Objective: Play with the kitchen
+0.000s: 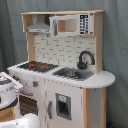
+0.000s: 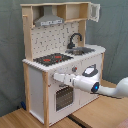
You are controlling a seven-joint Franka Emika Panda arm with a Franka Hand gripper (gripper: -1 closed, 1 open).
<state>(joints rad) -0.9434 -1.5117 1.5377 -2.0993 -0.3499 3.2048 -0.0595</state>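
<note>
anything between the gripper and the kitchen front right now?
The left stove knob. In the second exterior view the gripper is already at the kitchen front, just below the counter edge and above the oven door, with that knob between them. Whether it actually touches the panel can't be told.

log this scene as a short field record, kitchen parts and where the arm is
kitchen: white and light-wood toy unit, upright
stovetop: black with red rings, nothing on it
faucet: black, arched over the sink
hood: grey, above the stovetop
microwave cabinet: door swung open in the second exterior view
arm: reaching at the front, end effector by the oven door
</note>
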